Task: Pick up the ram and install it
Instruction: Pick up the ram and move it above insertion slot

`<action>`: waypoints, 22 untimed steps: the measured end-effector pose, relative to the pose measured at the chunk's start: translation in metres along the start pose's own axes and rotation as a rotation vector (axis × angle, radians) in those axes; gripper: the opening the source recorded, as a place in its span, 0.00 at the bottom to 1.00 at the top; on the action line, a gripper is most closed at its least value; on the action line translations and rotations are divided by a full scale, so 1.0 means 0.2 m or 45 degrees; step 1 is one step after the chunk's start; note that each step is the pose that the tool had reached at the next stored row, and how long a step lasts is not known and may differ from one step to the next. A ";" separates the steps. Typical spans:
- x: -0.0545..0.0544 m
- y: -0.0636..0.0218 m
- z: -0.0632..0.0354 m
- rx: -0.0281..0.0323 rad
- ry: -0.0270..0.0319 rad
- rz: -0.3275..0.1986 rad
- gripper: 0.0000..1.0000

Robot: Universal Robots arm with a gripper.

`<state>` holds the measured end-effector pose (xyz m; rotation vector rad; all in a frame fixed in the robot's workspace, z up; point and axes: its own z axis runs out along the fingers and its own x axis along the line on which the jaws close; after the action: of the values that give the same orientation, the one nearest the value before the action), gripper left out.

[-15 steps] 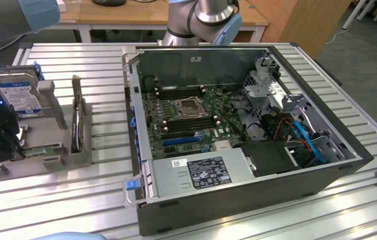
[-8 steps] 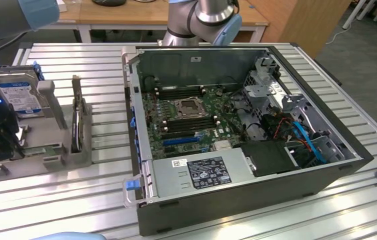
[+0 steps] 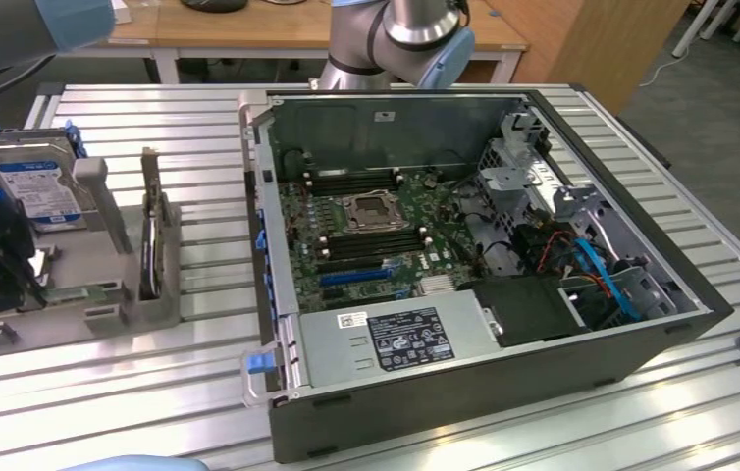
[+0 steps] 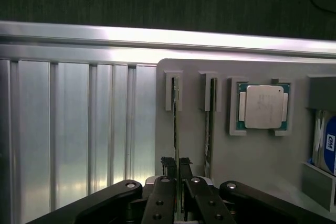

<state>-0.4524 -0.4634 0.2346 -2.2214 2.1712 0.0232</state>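
The ram (image 4: 176, 119) is held on edge just above its slot in the grey holder tray (image 4: 236, 156), a thin green stick seen edge-on. My gripper (image 4: 176, 162) is right over it, with its two dark fingers (image 4: 167, 169) pressed against either side of the stick. The stick's far end is clear of its slot bracket. In the exterior view my gripper (image 3: 4, 275) hangs low over the tray (image 3: 95, 324) at the exterior view's left, and a sliver of the green ram (image 3: 82, 291) shows beside it.
A second stick (image 4: 210, 124), a square silver CPU (image 4: 261, 107) and a hard drive (image 3: 36, 186) share the tray. The open computer case (image 3: 684, 324) lies at the exterior view's right, its motherboard (image 3: 370, 221) exposed. The table (image 3: 147, 412) is slatted aluminium.
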 end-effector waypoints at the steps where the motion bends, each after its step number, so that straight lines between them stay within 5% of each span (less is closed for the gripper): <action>1: 0.00 0.000 -0.004 -0.0001 0.0000 0.000 0.14; 22: 0.00 -0.001 -0.088 -0.0008 0.0002 0.017 0.14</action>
<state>-0.4524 -0.4634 0.2522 -2.2070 2.1867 0.0241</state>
